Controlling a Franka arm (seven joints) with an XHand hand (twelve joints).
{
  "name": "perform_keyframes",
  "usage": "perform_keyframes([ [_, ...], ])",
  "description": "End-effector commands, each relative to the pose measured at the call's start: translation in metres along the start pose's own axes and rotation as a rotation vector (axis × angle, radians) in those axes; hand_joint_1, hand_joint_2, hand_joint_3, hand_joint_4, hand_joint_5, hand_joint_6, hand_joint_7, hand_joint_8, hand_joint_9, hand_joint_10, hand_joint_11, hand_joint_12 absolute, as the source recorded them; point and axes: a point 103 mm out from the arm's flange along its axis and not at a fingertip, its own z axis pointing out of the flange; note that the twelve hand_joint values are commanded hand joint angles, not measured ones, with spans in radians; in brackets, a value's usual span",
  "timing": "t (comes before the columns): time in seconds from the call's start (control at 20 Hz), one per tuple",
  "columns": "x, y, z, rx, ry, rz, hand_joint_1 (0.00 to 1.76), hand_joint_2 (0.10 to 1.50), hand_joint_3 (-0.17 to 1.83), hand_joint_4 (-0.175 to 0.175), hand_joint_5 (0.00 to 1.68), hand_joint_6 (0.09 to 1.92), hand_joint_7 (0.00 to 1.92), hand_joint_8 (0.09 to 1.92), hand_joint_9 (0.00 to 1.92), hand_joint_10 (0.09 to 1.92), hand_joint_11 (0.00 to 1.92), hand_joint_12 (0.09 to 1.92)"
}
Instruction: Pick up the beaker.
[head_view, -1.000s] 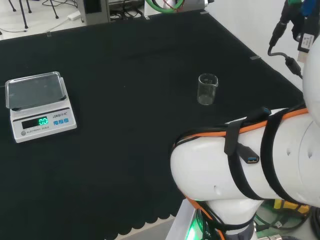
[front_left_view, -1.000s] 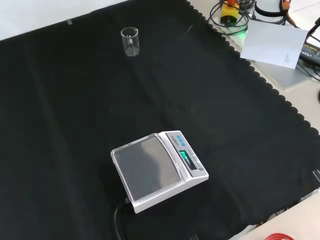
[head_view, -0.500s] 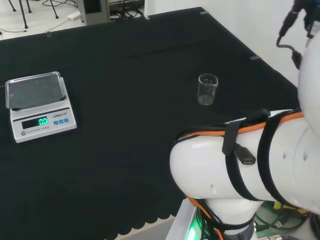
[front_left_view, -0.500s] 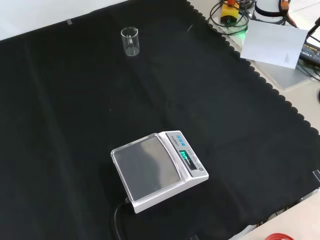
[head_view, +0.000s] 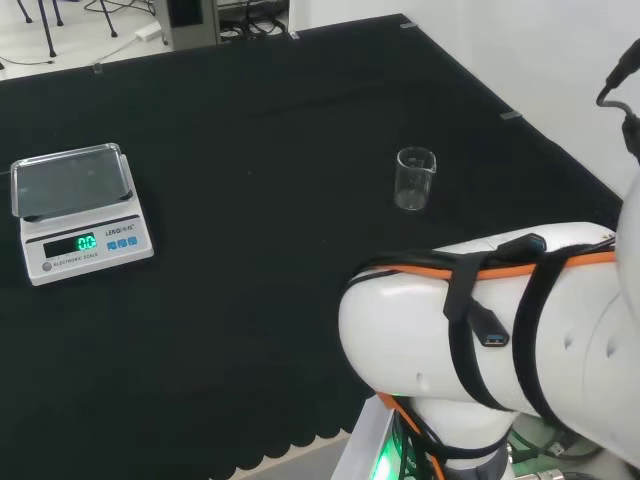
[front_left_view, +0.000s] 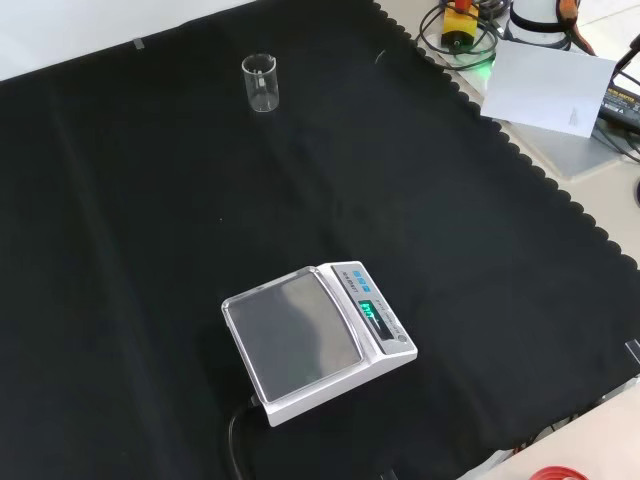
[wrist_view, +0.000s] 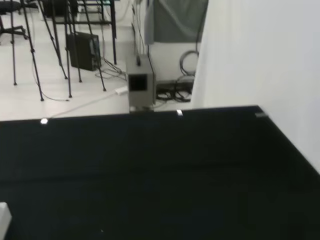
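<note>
Beaker (head_view: 415, 179) (front_left_view: 260, 83): small clear glass cylinder, upright, open end up, looks empty. Stands alone on the black cloth, right of centre in head view, near the far edge in front view.

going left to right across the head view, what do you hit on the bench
scale → beaker → the arm's own white link at the right

Black-cloth bench (front_left_view: 480, 250) w/ beaker (front_left_view: 260, 83), scale (front_left_view: 315, 340).
</note>
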Motion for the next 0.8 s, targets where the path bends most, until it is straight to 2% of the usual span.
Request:
perform_keyframes([
  [0.05, -0.048, 0.041, 0.185, 0.128, 0.042, 0.115, 0.5, 0.74, 0.07, 0.008, 0.13, 0.09, 0.15, 0.64, 0.19, 0.87, 0.0, 1.54],
  [0.2, -0.072, 0.044, 0.209, 0.104, 0.058, 0.149, 0.5, 0.74, 0.07, 0.008, 0.13, 0.09, 0.14, 0.65, 0.19, 0.87, 0.0, 1.53],
  [0.35, -0.086, 0.037, 0.233, 0.065, 0.084, 0.181, 0.5, 0.74, 0.06, 0.008, 0.13, 0.09, 0.14, 0.66, 0.19, 0.87, 0.0, 1.51],
  [0.45, -0.09, 0.03, 0.25, 0.071, 0.097, 0.199, 0.5, 0.74, 0.06, 0.008, 0.13, 0.09, 0.13, 0.66, 0.19, 0.87, 0.0, 1.51],
  [0.6, -0.086, 0.018, 0.271, 0.093, 0.132, 0.224, 0.51, 0.74, 0.06, 0.006, 0.13, 0.09, 0.14, 0.66, 0.19, 0.87, 0.0, 1.51],
  [0.8, -0.062, 0.0, 0.293, 0.126, 0.184, 0.178, 0.51, 0.74, 0.06, 0.005, 0.14, 0.09, 0.15, 0.67, 0.2, 0.87, 0.0, 1.51],
])
